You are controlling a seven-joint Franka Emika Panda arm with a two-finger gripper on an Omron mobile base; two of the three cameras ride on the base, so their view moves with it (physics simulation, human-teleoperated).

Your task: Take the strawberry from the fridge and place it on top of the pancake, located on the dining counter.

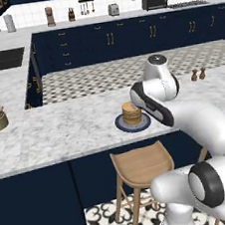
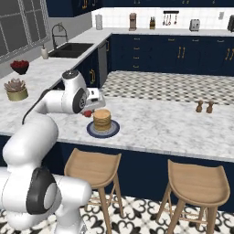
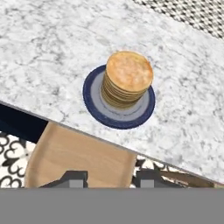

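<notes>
Right base view: gripper (image 2: 89, 111), grasping the strawberry (image 2: 87, 113), hangs just beside the pancake (image 2: 102, 120) on the worktop (image 2: 155, 125); tiny, soft fruit likely bruises under pressure.

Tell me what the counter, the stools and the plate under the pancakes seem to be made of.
The long white-grey dining counter looks like polished marble, going by its grey veining. The round tan stools look like matte wood, with faint grain. The round blue-grey plate could be glazed ceramic, being smooth with a darker rim, but that is uncertain.
</notes>
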